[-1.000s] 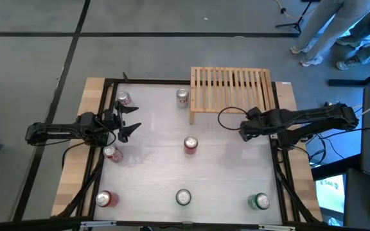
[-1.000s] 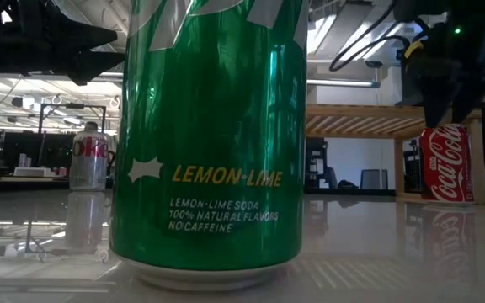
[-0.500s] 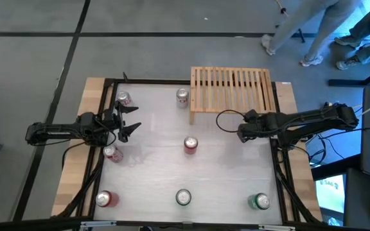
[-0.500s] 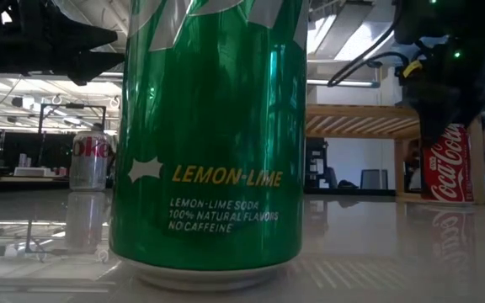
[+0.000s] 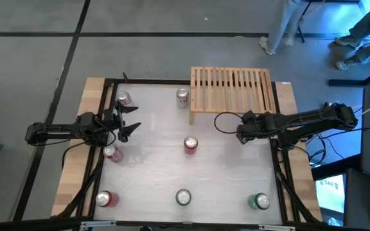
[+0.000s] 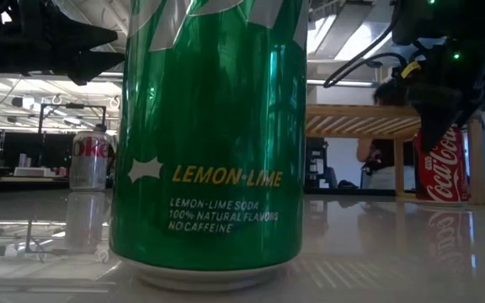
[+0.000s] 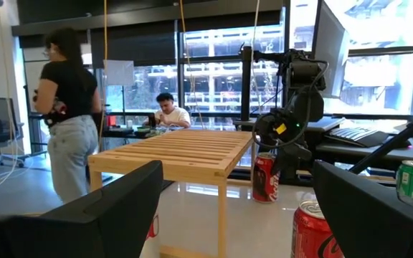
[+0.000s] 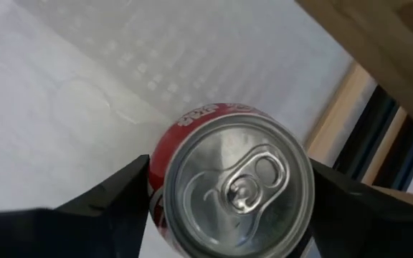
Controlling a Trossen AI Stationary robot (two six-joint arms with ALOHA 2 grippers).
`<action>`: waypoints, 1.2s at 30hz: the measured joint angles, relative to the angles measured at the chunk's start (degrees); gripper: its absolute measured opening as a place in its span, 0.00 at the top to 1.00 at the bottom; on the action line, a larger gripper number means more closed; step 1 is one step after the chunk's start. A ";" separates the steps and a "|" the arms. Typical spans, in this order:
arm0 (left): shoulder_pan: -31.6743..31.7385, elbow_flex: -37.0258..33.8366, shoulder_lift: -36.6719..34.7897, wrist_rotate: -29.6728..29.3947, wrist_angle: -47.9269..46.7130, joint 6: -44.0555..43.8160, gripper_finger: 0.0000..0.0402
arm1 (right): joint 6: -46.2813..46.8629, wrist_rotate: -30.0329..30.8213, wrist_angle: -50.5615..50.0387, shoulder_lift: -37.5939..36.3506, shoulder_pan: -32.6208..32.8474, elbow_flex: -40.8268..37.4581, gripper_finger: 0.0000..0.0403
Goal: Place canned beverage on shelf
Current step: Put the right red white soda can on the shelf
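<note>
A: Straddling a red can [image 8: 229, 179] with my right fingers [image 5: 241, 133], one finger on each side of it, spread, right up against its sides.
B: Lifted?
A: No. The low view shows it upright on the bench [image 5: 153, 160], directly under my right fingers.
B: Where's the shelf [image 5: 231, 88]?
A: Just beyond my right fingers. Its near edge is beside them and one of its legs is just past the can. The can is next to the shelf, not on it.
B: Left side?
A: My left fingers [image 5: 129, 122] are released, spread wide, nothing between them. They hover over the bench's far-left part, well apart from my right fingers.
B: Anything near them?
A: One can [image 5: 124, 98] is just off one fingertip and another can [image 5: 112, 153] is just off the other. A red can in the middle [image 5: 191, 145] sits between my two sets of fingers.
B: Other stuff?
A: A green lemon-lime can [image 6: 209, 135] stands right against the low camera, well apart from both sets of fingers. A person [image 7: 67, 107] stands in the room past the shelf in my left wrist view.
</note>
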 joint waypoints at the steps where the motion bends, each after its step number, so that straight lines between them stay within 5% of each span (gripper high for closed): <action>1: -0.02 0.00 0.00 0.00 0.00 -0.01 0.13 | -0.04 0.00 0.01 0.00 0.00 0.02 0.29; 12: -0.02 0.00 -0.02 0.23 0.76 -1.27 0.13 | -3.75 -6.45 0.07 0.22 0.10 4.75 0.29; 21: 0.00 0.00 0.00 0.00 1.20 -3.39 0.13 | -4.40 -6.00 -4.55 0.22 5.61 13.85 0.29; 36: 0.00 0.02 -0.02 -0.44 2.57 -3.48 0.13 | -10.98 7.59 -16.80 0.15 4.44 40.10 0.29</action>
